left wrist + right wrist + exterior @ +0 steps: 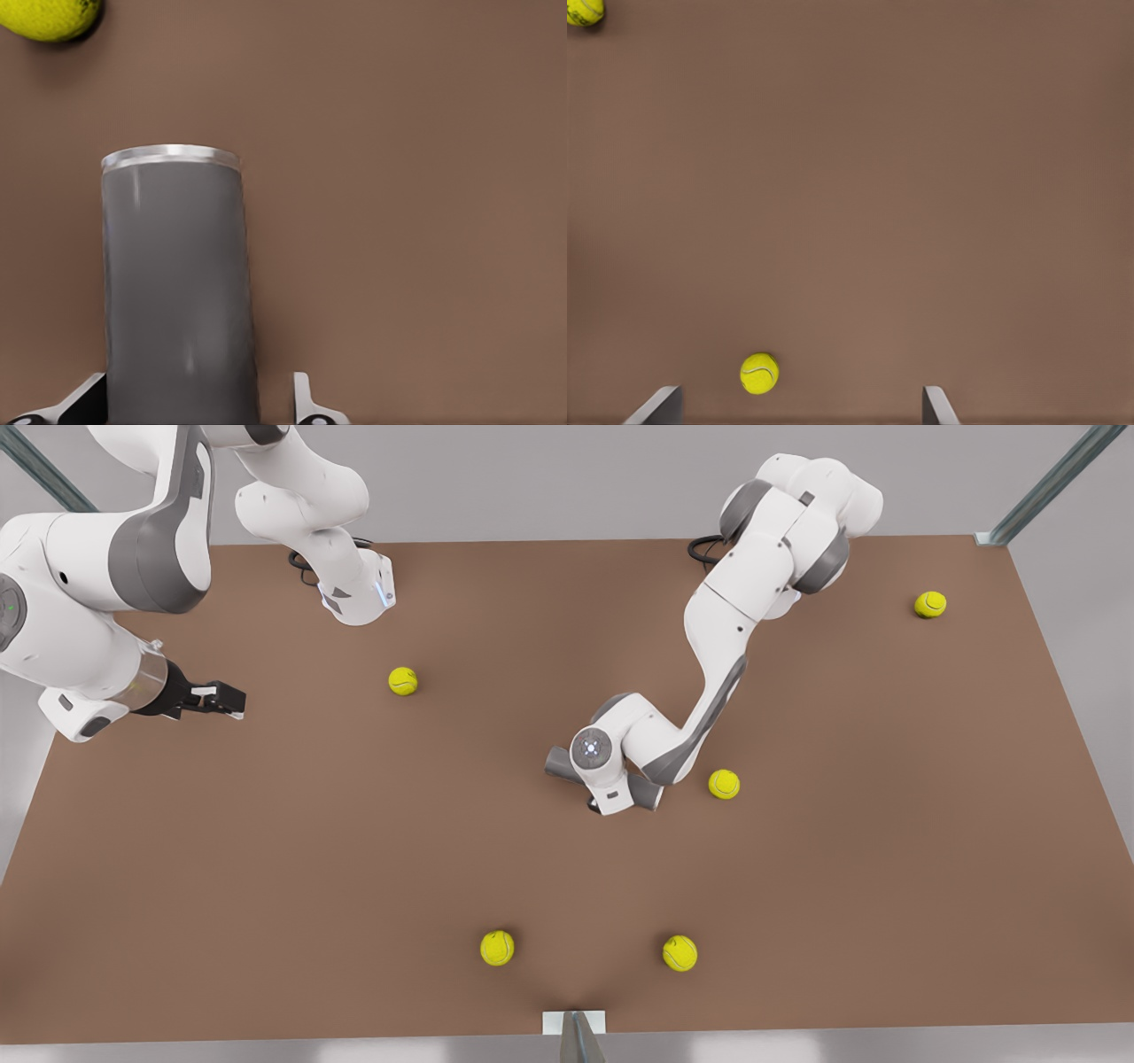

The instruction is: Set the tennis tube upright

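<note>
The tennis tube (177, 283) is a plain grey cylinder with a lighter rim, lying on its side on the brown table. In the front view its two ends (560, 763) stick out from under the wrist of the arm near the table's middle. My left gripper (197, 407) straddles the tube and is open: one finger (87, 403) sits against the tube's side, the other finger (306, 403) stands a little off it. My right gripper (217, 698) hangs above the table at the front view's left, open, with nothing between its fingers (660, 405).
Several yellow-green tennis balls lie loose on the table (354, 868). One ball (724, 784) is close beside the left arm's wrist, another (403, 681) sits right of the right gripper, and two lie near the front edge (497, 948).
</note>
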